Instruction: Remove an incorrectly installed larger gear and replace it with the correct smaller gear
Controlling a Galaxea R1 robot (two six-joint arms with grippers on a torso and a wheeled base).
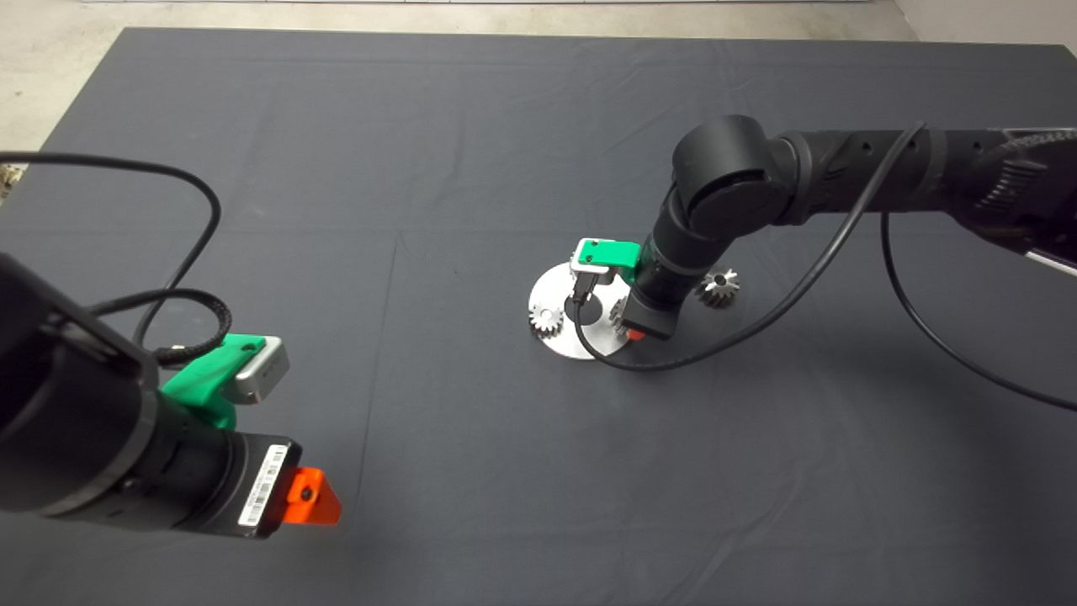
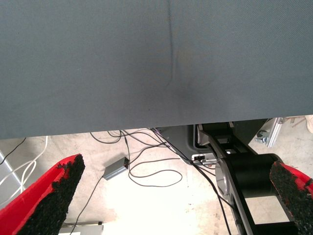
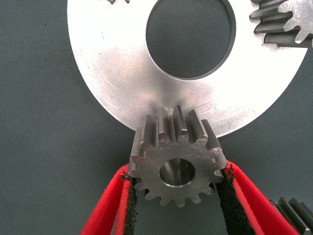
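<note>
The smaller gear, grey steel with short even teeth, sits clamped in the right gripper's jaws.

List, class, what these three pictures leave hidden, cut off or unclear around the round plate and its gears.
- Head view: the right arm covers the right gripper and the smaller gear it holds, and part of the plate.
- Right wrist view: whether that gear touches the plate cannot be told; three other gears are cut off by the edges.
- Larger gear: almost wholly in view beside the arm in the head view.
- Left gripper: shows only mat edge and floor.
</note>
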